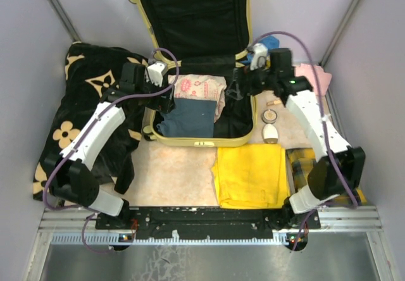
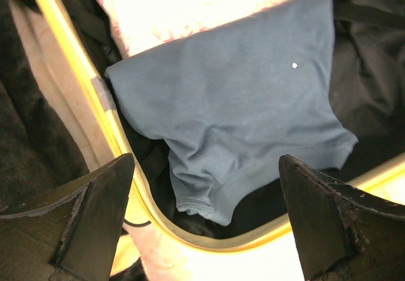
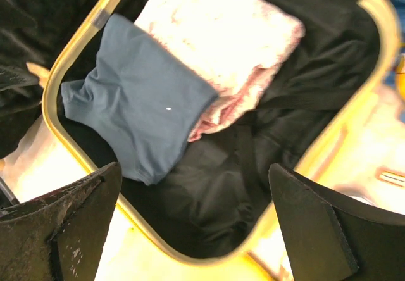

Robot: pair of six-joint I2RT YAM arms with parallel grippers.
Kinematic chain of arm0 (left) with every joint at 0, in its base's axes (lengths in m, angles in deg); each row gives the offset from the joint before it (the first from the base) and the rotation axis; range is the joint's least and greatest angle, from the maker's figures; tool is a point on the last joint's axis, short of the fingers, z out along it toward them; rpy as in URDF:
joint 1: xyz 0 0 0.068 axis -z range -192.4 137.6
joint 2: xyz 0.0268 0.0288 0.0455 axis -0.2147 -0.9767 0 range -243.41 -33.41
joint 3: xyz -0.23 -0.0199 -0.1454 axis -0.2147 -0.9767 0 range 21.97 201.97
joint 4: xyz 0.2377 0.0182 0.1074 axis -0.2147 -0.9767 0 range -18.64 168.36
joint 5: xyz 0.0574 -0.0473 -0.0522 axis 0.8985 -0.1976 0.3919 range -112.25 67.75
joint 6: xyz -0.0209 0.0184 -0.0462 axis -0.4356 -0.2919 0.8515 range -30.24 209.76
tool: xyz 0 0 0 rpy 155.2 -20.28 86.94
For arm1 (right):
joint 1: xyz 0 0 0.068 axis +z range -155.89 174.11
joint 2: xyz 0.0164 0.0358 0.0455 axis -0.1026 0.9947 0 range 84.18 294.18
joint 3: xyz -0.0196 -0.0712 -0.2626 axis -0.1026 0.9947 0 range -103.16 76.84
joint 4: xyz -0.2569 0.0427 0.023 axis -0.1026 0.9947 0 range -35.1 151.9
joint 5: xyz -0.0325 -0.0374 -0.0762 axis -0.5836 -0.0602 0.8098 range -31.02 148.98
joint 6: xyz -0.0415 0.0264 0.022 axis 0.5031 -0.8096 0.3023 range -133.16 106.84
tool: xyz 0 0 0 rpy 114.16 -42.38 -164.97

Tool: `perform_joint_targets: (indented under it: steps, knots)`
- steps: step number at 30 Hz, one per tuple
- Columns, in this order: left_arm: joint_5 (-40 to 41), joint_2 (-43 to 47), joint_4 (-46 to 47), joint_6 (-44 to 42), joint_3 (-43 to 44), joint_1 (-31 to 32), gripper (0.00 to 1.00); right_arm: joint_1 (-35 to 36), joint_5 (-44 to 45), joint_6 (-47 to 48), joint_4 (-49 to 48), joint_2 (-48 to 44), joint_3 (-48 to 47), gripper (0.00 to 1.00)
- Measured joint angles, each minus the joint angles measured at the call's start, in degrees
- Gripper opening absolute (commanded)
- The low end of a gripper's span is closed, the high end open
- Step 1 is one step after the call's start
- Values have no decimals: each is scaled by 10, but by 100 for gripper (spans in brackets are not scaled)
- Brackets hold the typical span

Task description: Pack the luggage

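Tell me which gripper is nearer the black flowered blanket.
Left. The left gripper hangs over the luggage's left rim, beside the blanket; the right gripper is over its right half, farther off.

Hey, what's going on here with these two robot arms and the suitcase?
Two robot arms are packing an open yellow suitcase. The left hand and the right hand both hover over it, open and holding nothing. Inside, a blue garment lies partly over a pink-and-white cloth. A folded yellow cloth lies outside in front of it, not yet packed.
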Motion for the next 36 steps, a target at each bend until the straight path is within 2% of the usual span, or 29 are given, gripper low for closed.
perform_joint_targets:
  steps: [6,10,15,20,26,30,32,36]
  knots:
    - [-72,20,-28,-52,14,0,100,-175,-99,58,79,-38,-8,98]
    - [-116,27,-49,-80,14,0,100,-290,-134,177,215,-33,-20,91]
    - [-167,38,-81,-120,13,0,100,-407,-122,377,397,-29,-10,79]
    - [-191,38,-102,-143,12,0,100,-508,-45,508,473,-30,90,73]
    - [-202,39,-103,-151,-4,0,100,-530,57,548,453,-74,269,71]
    - [-202,43,-99,-153,-21,0,100,-530,94,540,409,-85,343,72]
    - [-202,45,-99,-152,-26,0,100,-530,99,532,389,-63,351,72]
    - [-202,50,-95,-152,-29,0,100,-521,94,506,356,39,317,71]
